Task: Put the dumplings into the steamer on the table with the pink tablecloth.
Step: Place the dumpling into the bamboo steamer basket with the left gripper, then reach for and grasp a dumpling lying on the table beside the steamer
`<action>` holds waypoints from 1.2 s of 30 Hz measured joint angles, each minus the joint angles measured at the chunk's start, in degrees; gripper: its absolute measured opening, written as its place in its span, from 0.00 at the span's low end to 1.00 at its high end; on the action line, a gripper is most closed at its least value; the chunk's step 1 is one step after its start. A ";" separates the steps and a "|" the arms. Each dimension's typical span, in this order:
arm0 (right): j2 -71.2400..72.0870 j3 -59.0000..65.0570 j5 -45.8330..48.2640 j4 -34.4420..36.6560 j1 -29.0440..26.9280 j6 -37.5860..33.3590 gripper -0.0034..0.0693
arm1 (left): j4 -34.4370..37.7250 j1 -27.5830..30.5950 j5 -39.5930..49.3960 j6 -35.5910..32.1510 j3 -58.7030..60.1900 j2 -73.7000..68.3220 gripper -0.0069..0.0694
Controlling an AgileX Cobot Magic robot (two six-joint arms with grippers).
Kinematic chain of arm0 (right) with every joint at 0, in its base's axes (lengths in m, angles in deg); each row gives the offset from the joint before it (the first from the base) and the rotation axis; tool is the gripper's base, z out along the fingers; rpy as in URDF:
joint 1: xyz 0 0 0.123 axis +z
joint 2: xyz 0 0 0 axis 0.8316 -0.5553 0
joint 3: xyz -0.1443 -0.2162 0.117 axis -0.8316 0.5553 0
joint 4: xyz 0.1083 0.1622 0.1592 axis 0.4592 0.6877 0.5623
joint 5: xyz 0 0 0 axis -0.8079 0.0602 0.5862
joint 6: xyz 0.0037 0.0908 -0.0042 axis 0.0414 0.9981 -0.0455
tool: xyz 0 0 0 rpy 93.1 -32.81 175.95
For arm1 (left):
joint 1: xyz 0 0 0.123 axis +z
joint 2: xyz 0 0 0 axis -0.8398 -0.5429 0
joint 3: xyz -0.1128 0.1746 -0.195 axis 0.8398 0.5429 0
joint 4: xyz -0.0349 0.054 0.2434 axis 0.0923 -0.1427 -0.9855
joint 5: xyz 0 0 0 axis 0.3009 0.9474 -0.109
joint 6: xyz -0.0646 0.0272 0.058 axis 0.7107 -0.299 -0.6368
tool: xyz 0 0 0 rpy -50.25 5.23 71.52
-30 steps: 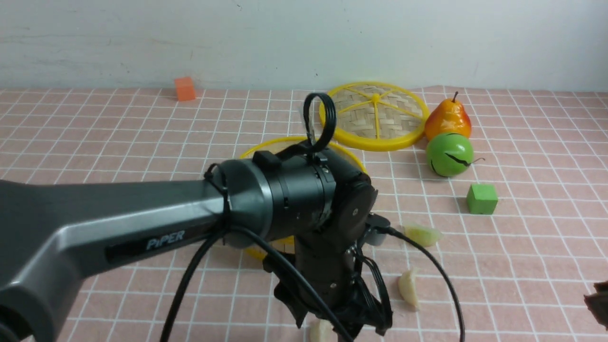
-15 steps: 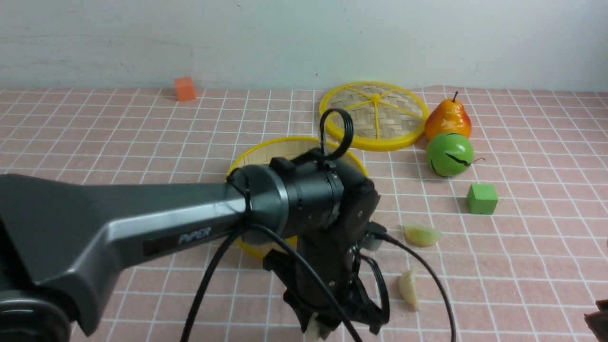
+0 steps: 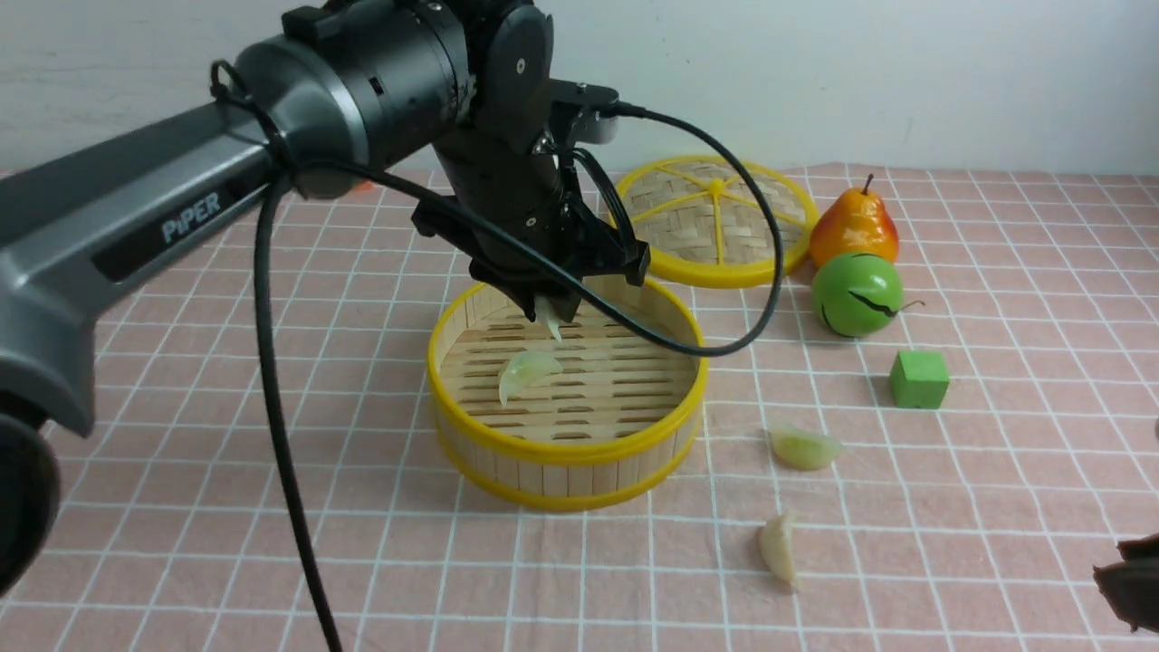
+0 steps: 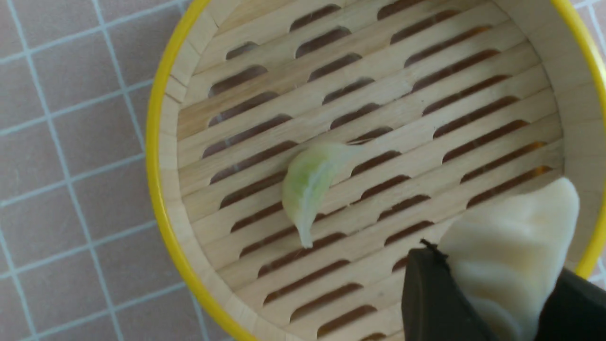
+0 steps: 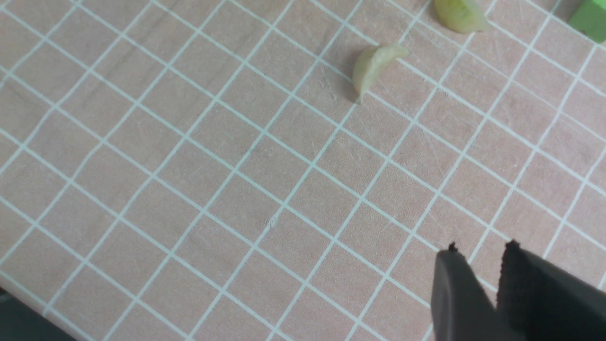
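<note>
Left tool (image 3: 550, 317) gripping a dumpling (image 4: 516, 222) over the steamer (image 3: 561, 450).
"PiPER" is showing on the left arm (image 3: 190, 217). The left wrist view is showing the pinch; the front view is half hiding it. A second dumpling (image 3: 528, 372) is lying on the steamer's floor, with a greenish dumpling (image 3: 804, 447) and a pale dumpling (image 3: 779, 546) on the pink table (image 3: 226, 471) right of it. The right tool (image 5: 479, 258), mostly cut off, is hanging nearly closed, empty.
</note>
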 joint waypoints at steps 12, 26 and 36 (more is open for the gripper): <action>-2.21 0.00 -0.86 0.00 0.00 5.64 0.29 | -0.27 -0.18 -1.88 0.00 -1.49 -10.53 0.41; -16.49 0.00 -4.80 -2.43 -9.63 7.82 0.44 | -2.40 -0.18 9.16 0.16 -12.42 -7.88 0.63; -35.29 -7.09 -12.15 15.70 -14.59 -8.35 0.58 | -2.41 -0.18 10.38 0.22 -12.34 14.20 0.15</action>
